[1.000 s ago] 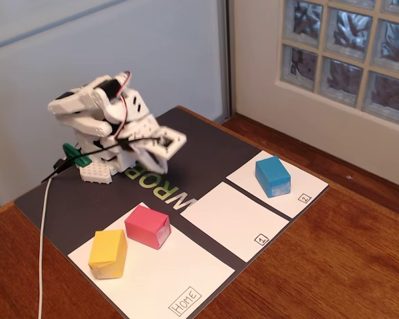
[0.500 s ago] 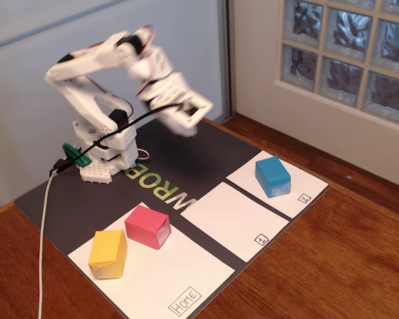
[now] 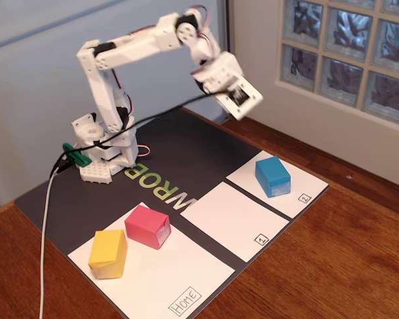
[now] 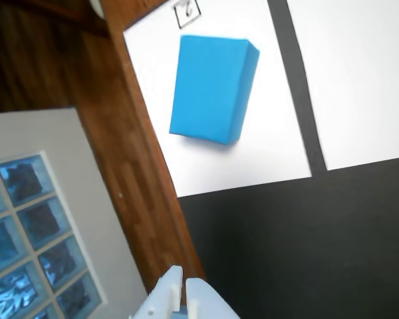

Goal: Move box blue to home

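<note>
Blue against white paper, the box blue (image 3: 272, 177) sits alone on the small square marked "2" (image 3: 304, 197), far from home (image 3: 186, 272), the big sheet at the opposite end of the black mat (image 3: 186, 149). The step in hand looks like the reach: the arm is stretched up and out, and the hand (image 3: 239, 100) hangs in the air above and behind the box blue, well apart from it, holding nothing. In the wrist view the box blue (image 4: 213, 88) lies ahead of the hand (image 4: 184, 292), whose two white tips stand close together with only a thin slit between them, so it looks nearly closed.

The next move, as I judge it, calls for spreading the fingers wide enough to straddle the box blue, then coming down over it squarely; the box blue lies a little askew to the paper's edges, so the wrist may need a turn.

Between the box blue and home lies the empty square marked "1" (image 3: 234, 219). On home itself, the pink block (image 3: 147, 226) and the yellow block (image 3: 108, 253) take up the end nearest the robot's base, so the bare part near the "Home" label (image 3: 186, 300) is the likeliest landing spot. The wooden worktop (image 3: 332, 266) beyond the box blue is bare.
</note>
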